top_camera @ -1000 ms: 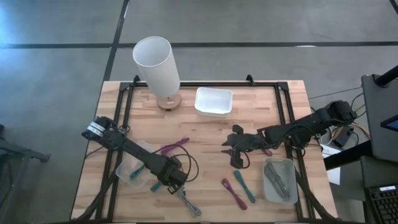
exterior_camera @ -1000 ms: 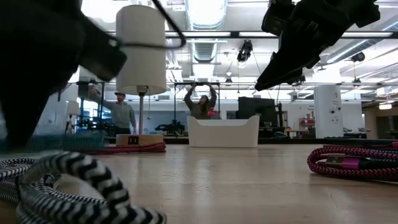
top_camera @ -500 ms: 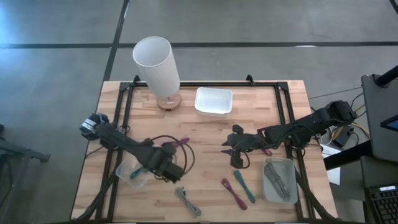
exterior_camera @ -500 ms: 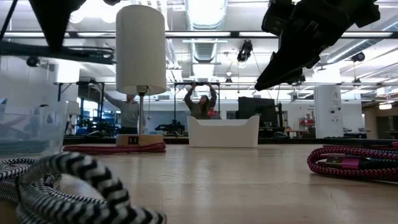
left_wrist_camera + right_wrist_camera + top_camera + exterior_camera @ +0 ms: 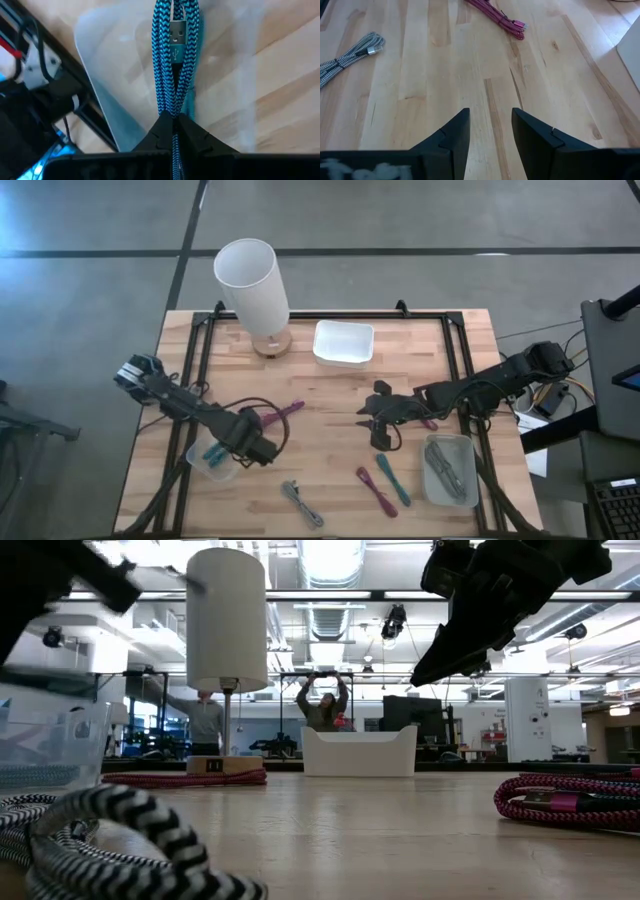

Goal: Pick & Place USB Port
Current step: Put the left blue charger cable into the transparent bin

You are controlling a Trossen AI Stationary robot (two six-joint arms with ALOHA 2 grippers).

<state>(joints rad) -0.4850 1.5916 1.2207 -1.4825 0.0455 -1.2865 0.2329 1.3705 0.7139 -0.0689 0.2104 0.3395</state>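
A teal braided USB cable [image 5: 175, 60], bundled in a loop with its metal plug [image 5: 176, 37] showing, is in my left gripper [image 5: 172, 122], which is shut on it over the clear plastic container [image 5: 203, 458] near the table's left near corner. In the high view the cable [image 5: 214, 452] shows inside the container's outline, by the left gripper [image 5: 232, 450]. My right gripper [image 5: 378, 423] hovers open above the bare wood at mid-table [image 5: 490, 125] and holds nothing. My left gripper pinches the teal cable bundle between its two fingers at one looped end [image 5: 172, 107], several strands together. The fingers lie along the bundle, which runs straight out past the fingertips over the clear container [image 5: 120, 90]. Whether its far end touches the container floor cannot be told.
A white lamp [image 5: 252, 285] and a white tray [image 5: 343, 342] stand at the far edge. A grey tray [image 5: 447, 470] with a cable sits at right. Loose cables lie around: magenta [image 5: 281, 414], pink and teal [image 5: 385, 480], striped [image 5: 300, 502]. People show in the room beyond.
My left gripper, shut on the teal cable, has risen from the table near the striped cable and moved toward the table's left and slightly far side, carrying the bundle to above the clear container. The striped cable stayed where it lay.
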